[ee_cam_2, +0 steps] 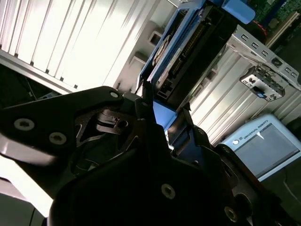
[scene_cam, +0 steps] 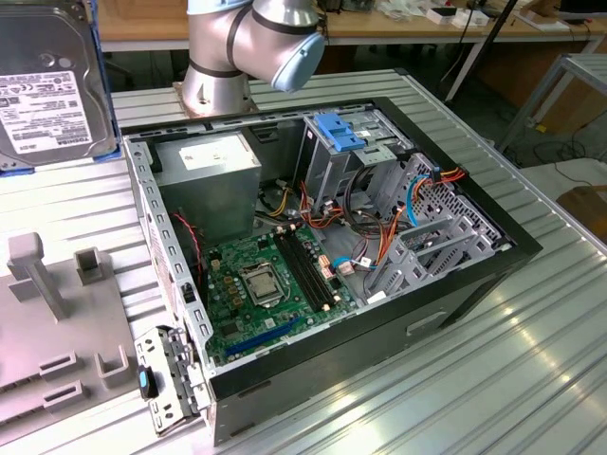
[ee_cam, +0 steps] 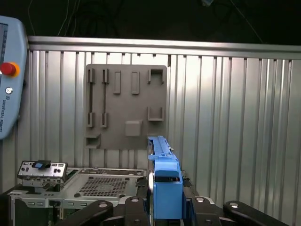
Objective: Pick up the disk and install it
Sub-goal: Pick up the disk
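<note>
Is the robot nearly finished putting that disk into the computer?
Pickup looks done: the disk sits clamped in the hand, clear of the grey holder plate. Installing is not done: in the exterior view the disk hangs outside the open computer case, not in it.

Your open computer case [scene_cam: 446, 308] lies on the ribbed table [scene_cam: 531, 370] — green motherboard [scene_cam: 232, 284] exposed. Grey fixture plate [scene_cam: 57, 332] sits beside it, at the exterior view's left.
</note>
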{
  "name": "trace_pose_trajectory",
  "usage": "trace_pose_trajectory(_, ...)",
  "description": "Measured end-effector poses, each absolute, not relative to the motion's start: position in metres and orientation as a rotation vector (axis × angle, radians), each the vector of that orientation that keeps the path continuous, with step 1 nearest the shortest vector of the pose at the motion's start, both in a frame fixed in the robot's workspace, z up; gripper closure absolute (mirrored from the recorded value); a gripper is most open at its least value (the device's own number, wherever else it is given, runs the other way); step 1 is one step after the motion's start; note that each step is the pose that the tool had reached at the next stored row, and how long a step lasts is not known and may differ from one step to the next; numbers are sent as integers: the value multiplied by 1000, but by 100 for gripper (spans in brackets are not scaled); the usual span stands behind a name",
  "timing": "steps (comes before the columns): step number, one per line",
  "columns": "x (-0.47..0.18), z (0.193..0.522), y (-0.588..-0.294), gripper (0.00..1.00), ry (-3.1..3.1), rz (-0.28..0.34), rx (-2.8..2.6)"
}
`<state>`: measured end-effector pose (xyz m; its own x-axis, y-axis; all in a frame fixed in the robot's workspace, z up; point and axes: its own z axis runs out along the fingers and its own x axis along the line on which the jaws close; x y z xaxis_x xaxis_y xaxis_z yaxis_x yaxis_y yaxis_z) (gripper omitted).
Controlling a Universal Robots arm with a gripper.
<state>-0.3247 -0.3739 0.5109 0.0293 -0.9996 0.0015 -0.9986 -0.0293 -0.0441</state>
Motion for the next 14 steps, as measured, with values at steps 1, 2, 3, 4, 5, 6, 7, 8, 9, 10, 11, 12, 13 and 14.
trace_pose_trajectory(1,-318,511,-374,63,2167,-49,-2232)
trace_pose_trajectory(2,-315,511,-374,63,2167,-50,-2231)
trace_pose_trajectory(3,-310,511,-374,63,2167,-49,-2232)
trace_pose_trajectory(4,-300,511,-374,63,2167,-49,-2232)
trace_pose_trajectory(5,-292,511,-374,63,2167,-49,-2232)
trace_pose_trajectory(6,-289,511,-374,63,2167,-50,-2232)
trace_pose_trajectory(7,-285,511,-374,63,2167,-49,-2231)
trace_pose_trajectory(8,-281,511,-374,63,2167,-50,-2231)
trace_pose_trajectory(9,-278,511,-374,63,2167,-49,-2231)
trace_pose_trajectory(10,-273,511,-374,63,2167,-50,-2232)
trace_pose_trajectory(11,-269,511,-374,63,2167,-50,-2232)
trace_pose_trajectory(12,-266,511,-374,63,2167,-49,-2232)
trace_pose_trajectory(13,-260,511,-374,63,2167,-49,-2231)
trace_pose_trajectory(14,-253,511,-374,63,2167,-50,-2232)
